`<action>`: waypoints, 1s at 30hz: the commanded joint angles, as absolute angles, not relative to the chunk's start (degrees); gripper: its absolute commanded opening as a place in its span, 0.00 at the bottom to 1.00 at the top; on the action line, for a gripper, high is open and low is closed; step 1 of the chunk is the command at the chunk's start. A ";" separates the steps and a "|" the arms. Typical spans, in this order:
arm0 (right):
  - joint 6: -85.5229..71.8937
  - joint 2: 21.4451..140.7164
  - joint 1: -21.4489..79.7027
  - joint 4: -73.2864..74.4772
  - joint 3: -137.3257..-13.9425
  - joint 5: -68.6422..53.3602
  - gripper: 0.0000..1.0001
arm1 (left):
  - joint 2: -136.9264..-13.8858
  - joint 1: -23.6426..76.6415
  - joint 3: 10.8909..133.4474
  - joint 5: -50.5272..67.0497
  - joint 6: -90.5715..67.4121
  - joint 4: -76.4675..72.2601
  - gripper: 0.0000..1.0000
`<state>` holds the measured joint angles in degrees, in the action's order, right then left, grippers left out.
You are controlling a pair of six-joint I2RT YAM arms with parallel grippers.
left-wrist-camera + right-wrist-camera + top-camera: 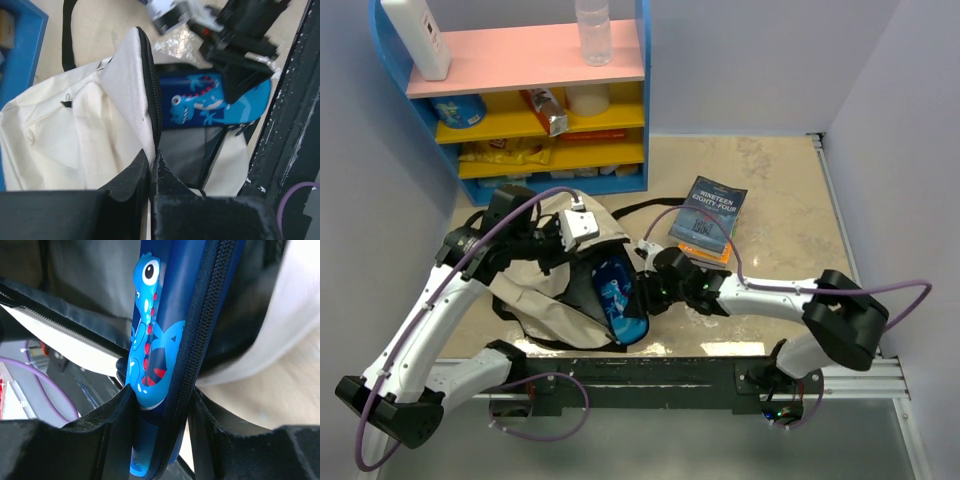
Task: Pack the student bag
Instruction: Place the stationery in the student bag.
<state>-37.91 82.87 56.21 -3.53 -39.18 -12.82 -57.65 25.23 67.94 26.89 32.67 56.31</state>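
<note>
The student bag [542, 305] is seen lying on the table [780, 190] between the two arms, with its mouth held open. The zippered rim of the opening is pinched between the fingers [125, 185] of the left gripper [151, 162], which are clenched on the cream fabric. The dark grey lining [190, 150] is exposed just beyond those fingertips. A blue pencil case [170, 340], printed with a toothy cartoon creature, is clamped edge-on by the right gripper [160, 400], and its zip is seen running up past the pads. Ahead of those fingers, the case is set partly within the bag's mouth, between the rim and the cream wall. A blue book [707, 215] is seen on the table to the far side of the right gripper, apart from the bag's body.
</note>
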 commanded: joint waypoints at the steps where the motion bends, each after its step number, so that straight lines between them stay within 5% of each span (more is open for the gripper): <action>1: -33.32 89.81 56.60 -3.79 -48.49 -13.19 0.07 | -57.13 25.14 73.39 37.34 36.73 56.86 0.00; 9: -29.00 94.74 52.65 -0.96 -60.46 -6.95 0.03 | -55.99 25.40 70.14 42.01 41.57 62.31 0.00; 14: -26.55 97.99 49.04 -0.80 -63.63 -0.47 0.11 | -55.46 25.31 68.64 42.45 41.92 62.58 0.00; 17: -23.82 100.45 49.13 -0.53 -65.47 5.95 0.26 | -55.46 25.40 68.64 42.45 41.92 62.58 0.00; 21: -23.03 102.57 49.74 3.77 -68.03 19.30 0.67 | -55.46 25.40 68.47 42.28 42.10 62.67 0.00; 24: -23.73 100.91 50.62 5.01 -66.37 22.49 0.77 | -55.63 25.40 68.20 42.28 42.01 62.40 0.00; 30: -25.49 93.00 52.56 4.04 -61.01 28.47 0.80 | -56.25 25.40 67.50 42.28 41.75 61.61 0.00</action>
